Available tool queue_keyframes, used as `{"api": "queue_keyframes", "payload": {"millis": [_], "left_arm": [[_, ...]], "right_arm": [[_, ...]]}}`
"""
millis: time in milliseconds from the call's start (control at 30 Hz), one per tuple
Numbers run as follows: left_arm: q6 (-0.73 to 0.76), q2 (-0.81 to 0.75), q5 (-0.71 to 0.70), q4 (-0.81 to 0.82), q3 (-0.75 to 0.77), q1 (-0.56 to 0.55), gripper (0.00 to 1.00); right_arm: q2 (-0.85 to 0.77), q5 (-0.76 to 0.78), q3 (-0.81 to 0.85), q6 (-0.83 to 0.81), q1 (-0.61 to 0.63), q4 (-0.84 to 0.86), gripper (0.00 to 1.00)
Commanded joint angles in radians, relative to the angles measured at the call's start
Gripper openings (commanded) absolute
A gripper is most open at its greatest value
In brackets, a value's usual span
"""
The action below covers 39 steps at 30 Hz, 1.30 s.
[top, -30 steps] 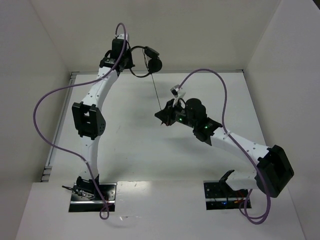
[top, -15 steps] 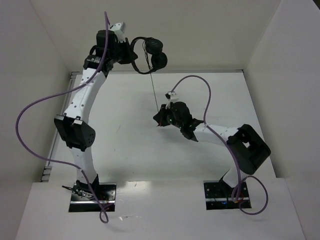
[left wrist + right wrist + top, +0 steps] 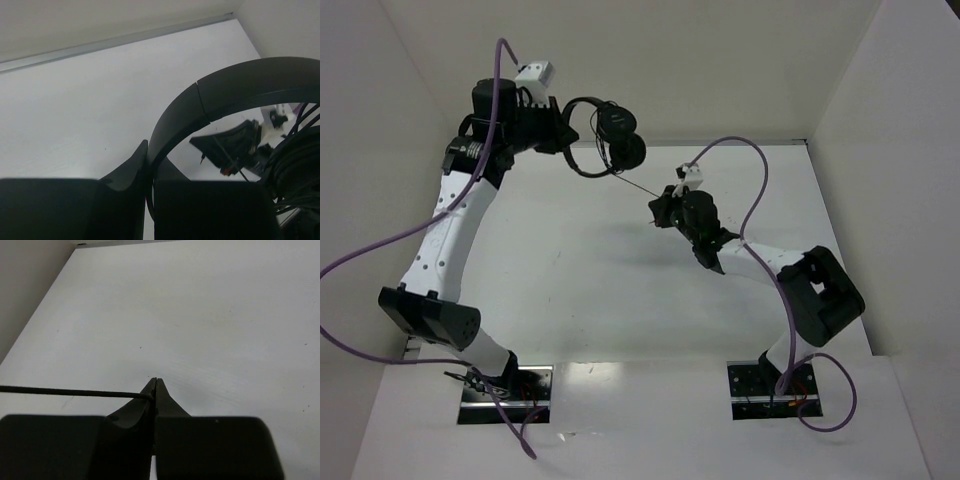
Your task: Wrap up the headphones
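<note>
The right claw (image 3: 156,382) is pinched shut on the cord (image 3: 70,391), which runs taut to the headphones (image 3: 610,135). These are held aloft over the far edge of the surface (image 3: 570,270) by the left claw (image 3: 147,152), clamped on the headband. Winding well means, I judge, holding that tension while circling the ear pads (image 3: 625,145), where some turns seem wound, though the view is dim. The right arm's purple cable (image 3: 745,148) and the back wall (image 3: 720,70) could crowd the sweep.

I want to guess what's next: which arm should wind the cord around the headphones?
Probably the right arm. The right gripper is shut on the cord, stretched from the headphones, ready to loop it. The left gripper is clamped on the headband, holding them.
</note>
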Motion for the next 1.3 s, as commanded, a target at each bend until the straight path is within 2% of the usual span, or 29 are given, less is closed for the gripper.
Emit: {"api": "queue_keyframes", "payload": {"millis": [0,67,200,300,500,700,833,1000,1033,1200,1267], "left_arm": [[-0.003,-0.145,0.122,0.059,-0.045,0.023,0.0],[0.029,-0.194,0.123,-0.004,-0.093,0.023,0.0],[0.08,-0.277,0.209,-0.029,-0.24,0.023,0.0],[0.12,-0.312,0.2,-0.101,-0.326,0.023,0.0],[0.192,-0.337,0.078,-0.167,-0.479,0.002,0.0],[0.25,-0.317,0.009,-0.176,-0.536,-0.142,0.0],[0.262,-0.234,-0.177,-0.187,-0.556,-0.216,0.0],[0.262,-0.15,-0.416,-0.187,-0.556,-0.291,0.0],[0.262,-0.133,-0.52,-0.187,-0.556,-0.3,0.0],[0.249,0.008,-0.732,-0.198,-0.516,-0.3,0.0],[0.229,0.054,-0.775,-0.21,-0.495,-0.3,0.0]], "right_arm": [[0.076,0.098,-0.004,-0.093,-0.056,-0.074,0.01],[0.096,0.072,0.022,-0.124,-0.068,-0.05,0.01],[0.127,-0.003,0.106,-0.218,-0.078,-0.021,0.01],[0.149,-0.026,0.166,-0.255,-0.078,-0.012,0.01],[0.149,-0.072,0.276,-0.333,-0.078,-0.002,0.01],[0.149,-0.155,0.361,-0.397,-0.078,-0.012,0.01],[0.138,-0.204,0.389,-0.433,-0.078,-0.07,0.01],[0.118,-0.183,0.41,-0.526,-0.078,-0.136,0.01],[0.118,-0.183,0.425,-0.561,-0.078,-0.157,0.01],[0.095,-0.163,0.456,-0.624,-0.078,-0.269,0.01],[0.074,-0.163,0.456,-0.635,-0.078,-0.298,0.01]]}}
